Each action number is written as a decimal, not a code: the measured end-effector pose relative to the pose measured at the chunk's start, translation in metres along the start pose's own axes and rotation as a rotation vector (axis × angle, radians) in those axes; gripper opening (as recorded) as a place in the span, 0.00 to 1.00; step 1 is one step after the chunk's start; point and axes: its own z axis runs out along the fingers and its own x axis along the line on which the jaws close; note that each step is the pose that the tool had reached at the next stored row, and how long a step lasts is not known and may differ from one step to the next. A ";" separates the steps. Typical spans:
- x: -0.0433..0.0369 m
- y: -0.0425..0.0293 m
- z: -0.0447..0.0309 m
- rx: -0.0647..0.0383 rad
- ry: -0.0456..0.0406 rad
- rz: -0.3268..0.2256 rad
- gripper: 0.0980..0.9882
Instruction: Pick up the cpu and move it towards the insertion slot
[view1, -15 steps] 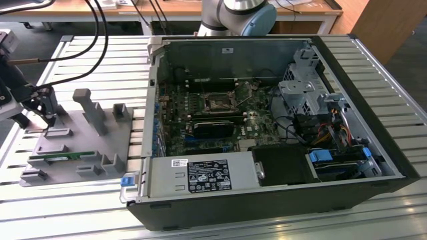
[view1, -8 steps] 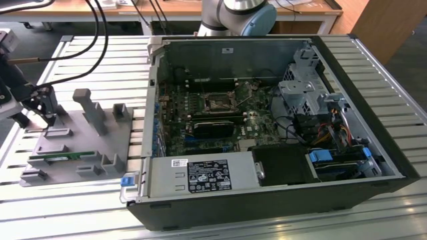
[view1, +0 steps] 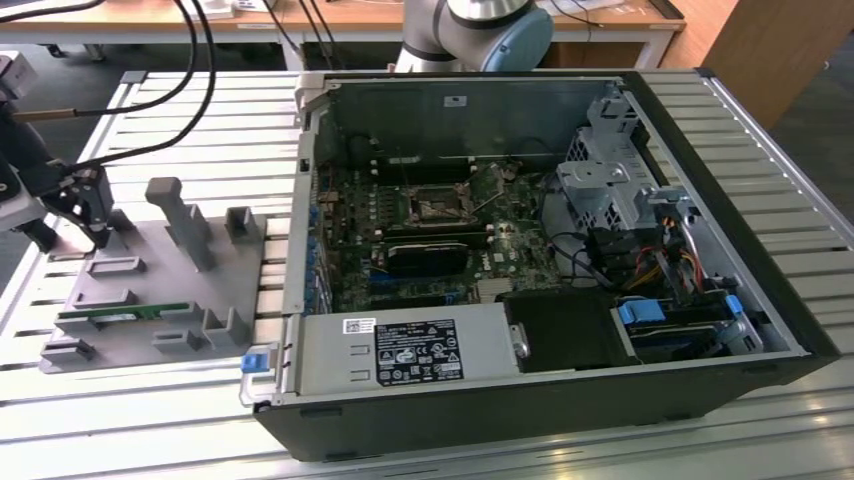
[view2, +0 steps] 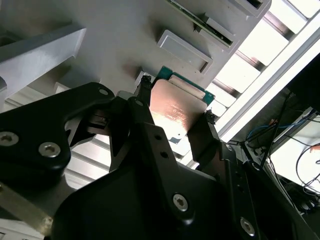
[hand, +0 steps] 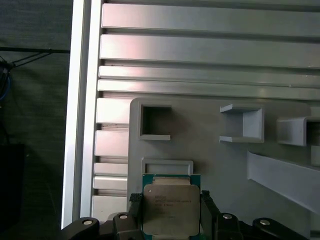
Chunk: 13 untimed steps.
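The hand (view1: 83, 228), at the exterior view's left above the grey fixture (view1: 147, 300), clasps the cpu (hand: 171, 210) by two opposite edges. The insertion slot (view1: 437, 205) lies well apart, inside the computer case (view1: 747, 290).

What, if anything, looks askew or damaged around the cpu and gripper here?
Nothing stands out. The gripper holds the cpu squarely, above the grey fixture tray; the insertion slot in the open computer case shows no visible damage.

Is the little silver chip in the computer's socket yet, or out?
Out. The cpu is gripped by the pincer over the grey tray, away from the socket.
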 end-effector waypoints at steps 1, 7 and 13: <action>0.0000 0.0006 -0.0035 0.000 -0.0001 0.000 0.50; 0.0001 0.0009 -0.0056 0.000 0.0003 0.000 0.50; 0.0000 0.0012 -0.0088 0.000 0.0000 0.000 0.50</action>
